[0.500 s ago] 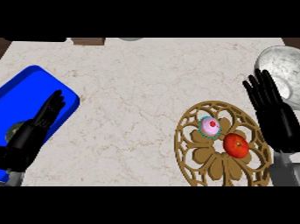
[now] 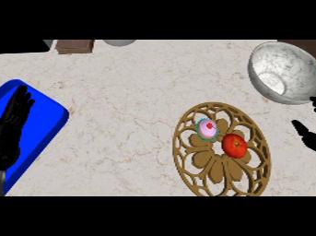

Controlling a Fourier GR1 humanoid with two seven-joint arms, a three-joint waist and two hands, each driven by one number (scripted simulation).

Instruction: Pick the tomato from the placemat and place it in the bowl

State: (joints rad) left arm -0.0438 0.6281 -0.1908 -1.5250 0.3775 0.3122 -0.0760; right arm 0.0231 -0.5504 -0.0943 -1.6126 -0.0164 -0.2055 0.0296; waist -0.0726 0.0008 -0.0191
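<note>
Tomato [image 2: 234,146]: red, round, lying on the right half of the placemat [image 2: 187,159], untouched. Touching or just beside a pink cupcake [image 2: 207,128] at its upper left.

Placemat: round, tan, openwork lattice, flat on the marble counter [image 2: 133,92], lower right of centre.

Bowl [image 2: 287,71]: grey, speckled, open side up, upper right, apart from the placemat's far rim.

Right hand [image 2: 314,138]: at the view's right edge, between bowl and placemat; only two dark fingers showing, straight and spread, holding nothing. Well away from the tomato, not touching.

Left hand [image 2: 7,126]: resting at the left edge over a blue tray [image 2: 48,115], fingers straight and up, holding nothing.

Step in hand, judged: reach and grasp, not yet begun on the fruit.

Handling notes: bring right hand leftward and down over the tomato from its right side, away from the cupcake. Set thumb and fingers on opposite sides, low enough to cup the round body. Avoid nudging; likely to roll on lattice. Lift straight up before swinging toward the bowl.
</note>
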